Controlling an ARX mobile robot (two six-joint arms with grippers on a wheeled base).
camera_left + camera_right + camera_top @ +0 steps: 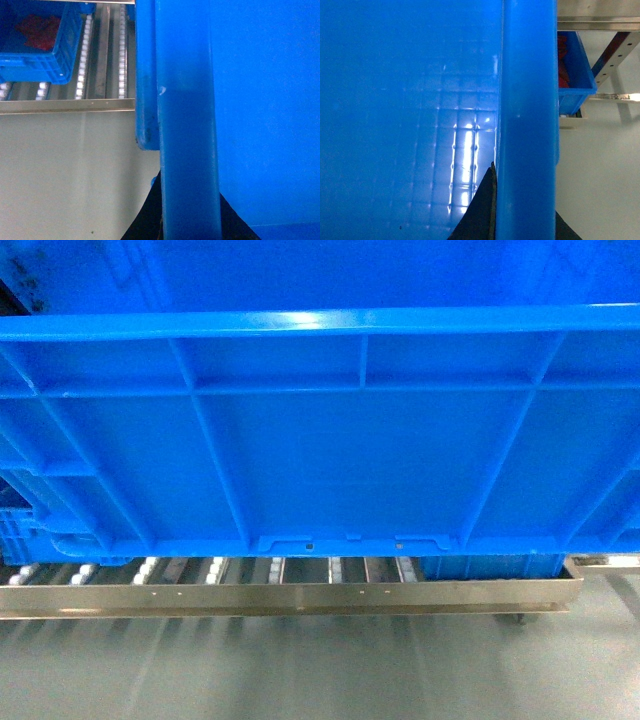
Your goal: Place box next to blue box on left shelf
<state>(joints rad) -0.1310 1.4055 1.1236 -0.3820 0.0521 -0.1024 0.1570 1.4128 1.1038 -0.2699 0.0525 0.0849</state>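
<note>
The box (330, 470), a large bright blue ribbed crate, fills the head view and hangs just above the left shelf (300, 597), a grey rail rack with white rollers. My left gripper (189, 210) is shut on the box's left rim (187, 150), a black finger on each side of it. My right gripper (522, 210) is shut on the right rim (527, 125) the same way. A smaller blue box (35, 55) holding something red sits on the shelf's rollers (82, 65), left of the carried box. Neither gripper shows in the head view.
Pale grey floor (300, 670) lies in front of the shelf's front rail (65, 106). Bare rollers lie between the smaller blue box and the carried one. On the right, another blue bin (572, 75) with red contents stands beside a perforated metal frame (612, 60).
</note>
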